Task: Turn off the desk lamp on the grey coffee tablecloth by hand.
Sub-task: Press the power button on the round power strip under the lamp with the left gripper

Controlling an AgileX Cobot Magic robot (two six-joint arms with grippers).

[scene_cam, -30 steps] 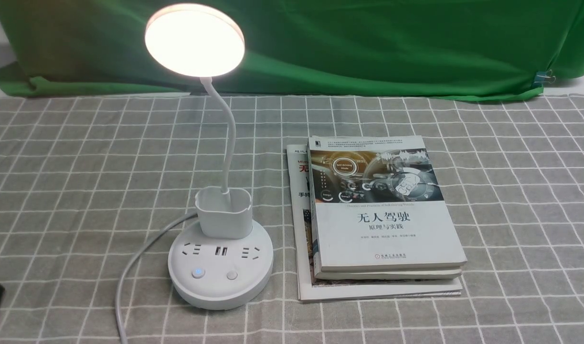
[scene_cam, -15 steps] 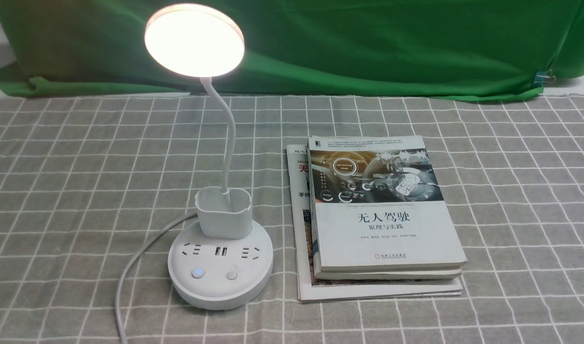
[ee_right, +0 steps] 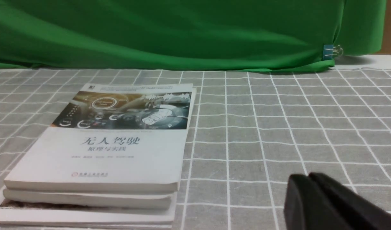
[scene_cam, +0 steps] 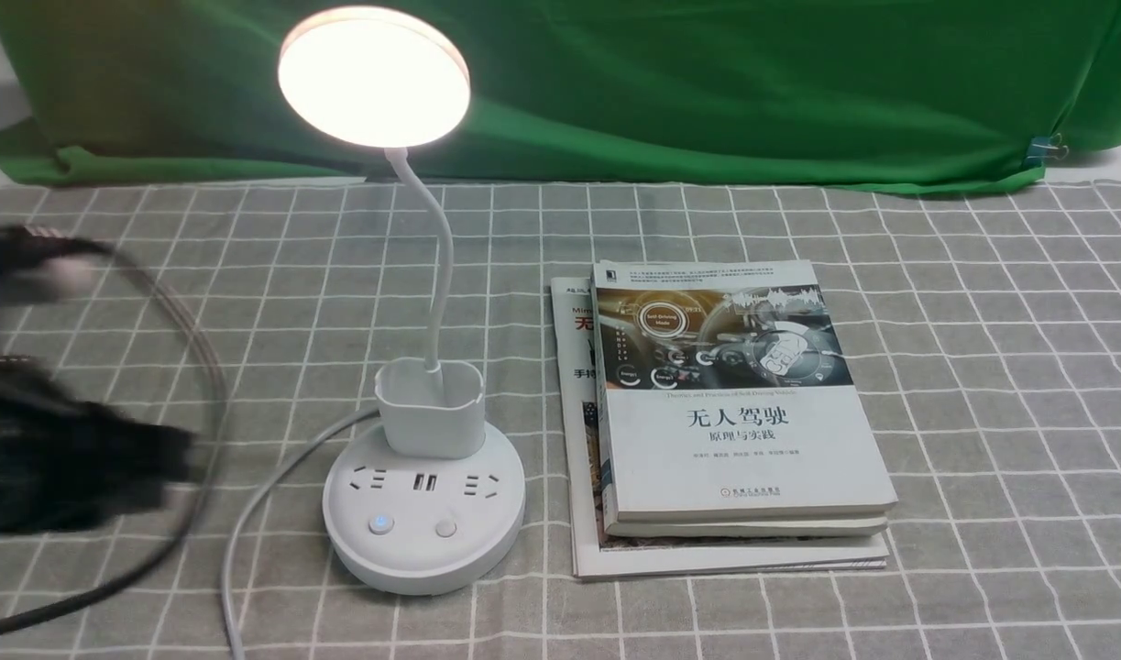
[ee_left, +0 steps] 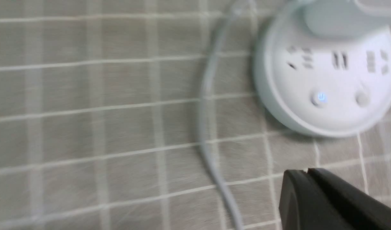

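Observation:
The white desk lamp [scene_cam: 424, 500] stands on the grey coffee tablecloth [scene_cam: 982, 367], its disc head [scene_cam: 374, 76] lit. Its round base carries a blue-lit button [scene_cam: 380, 524] and a plain button [scene_cam: 445, 528]; both also show in the left wrist view, the lit button [ee_left: 320, 97] and the plain button [ee_left: 362, 97]. My left gripper [scene_cam: 170, 458] is a blurred black shape left of the base, above the cloth; in its wrist view its tip [ee_left: 307, 172] is shut and empty. My right gripper [ee_right: 308, 176] is shut and empty over the cloth, right of the books.
The lamp's white cord [scene_cam: 248, 513] curves off the base to the front left. A stack of books [scene_cam: 725, 412] lies right of the lamp. A green backdrop cloth [scene_cam: 707, 82] hangs behind. My left arm's black cable [scene_cam: 184, 321] loops over the cloth.
My left arm has swept into the front view from the left edge toward the lamp's base, blurred by motion. The lamp stays lit and nothing else has moved.

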